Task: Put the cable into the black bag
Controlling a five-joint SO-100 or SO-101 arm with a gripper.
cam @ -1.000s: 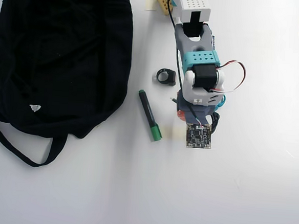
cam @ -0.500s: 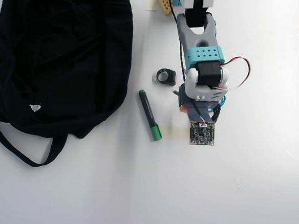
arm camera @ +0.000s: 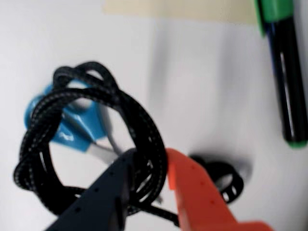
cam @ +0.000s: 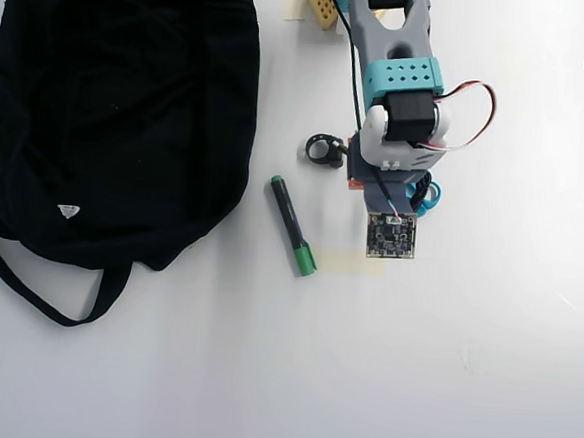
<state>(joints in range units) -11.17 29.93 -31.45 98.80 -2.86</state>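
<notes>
My gripper (arm camera: pixel 147 180), one dark finger (arm camera: pixel 103 192) and one orange finger (arm camera: pixel 197 192), is clamped on the cable (arm camera: pixel 91 139), a braided black cord wound into a loop, seen close up in the wrist view. The strands of the coil pass between the two fingers, which stand narrow around them. Behind the loop lies a pair of scissors with blue handles (arm camera: pixel 72 127), blurred, on the white surface (arm camera: pixel 192 72). A small black ring (arm camera: pixel 226 180) sits just to the right of the orange finger in that view, and a black-and-green marker (arm camera: pixel 284 72) runs down the right edge, below a strip of beige tape (arm camera: pixel 178 9).

From overhead, my arm (cam: pixel 401 86) reaches down from the top edge, hiding most of the cable; a dark sliver of it and a bit of blue handle show beside the wrist camera board (cam: pixel 390 235). The black bag (cam: pixel 109 106) lies well apart at the left of the overhead view, its strap trailing toward the lower left, with the marker (cam: pixel 293 225) and the ring (cam: pixel 324 148) between bag and arm.
</notes>
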